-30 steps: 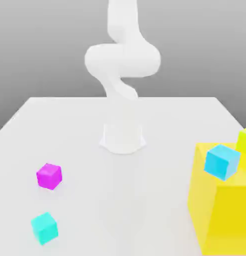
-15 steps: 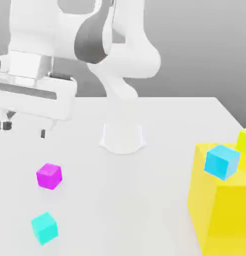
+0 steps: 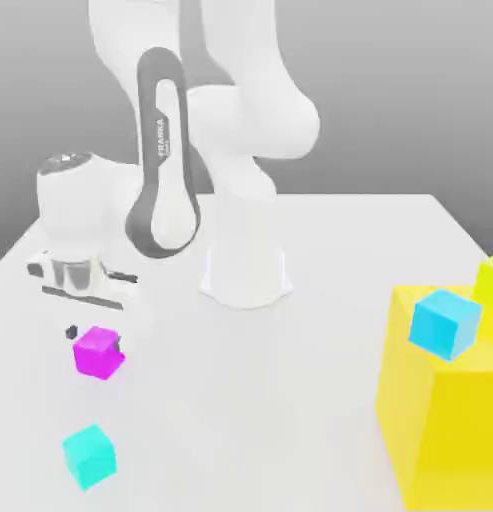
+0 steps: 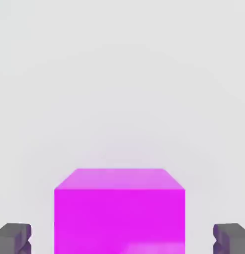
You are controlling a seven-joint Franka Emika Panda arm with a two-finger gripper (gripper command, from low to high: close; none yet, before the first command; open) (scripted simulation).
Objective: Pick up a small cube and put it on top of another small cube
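Note:
The small cube (image 3: 98,354) is plain magenta and rests on the white table toward the exterior view's left. My gripper (image 3: 94,334) hangs right over it, pointing down, open. One dark fingertip (image 3: 72,332) shows just beside the cube's top edge. In the hand view the small cube (image 4: 119,213) sits between the two dark fingertips (image 4: 15,238), with a gap on each side; the gripper (image 4: 122,239) is not touching it.
A turquoise cube (image 3: 89,456) lies nearer the front on the exterior view's left. A sky-blue cube (image 3: 445,322) sits on the big yellow block (image 3: 440,430) at the right, with a yellow-green block (image 3: 492,280) behind it. The arm's base (image 3: 246,272) stands mid-table.
The hand has come into view from the upper left and dropped down over the magenta cube. No cube has moved, and the fingers stay wide.

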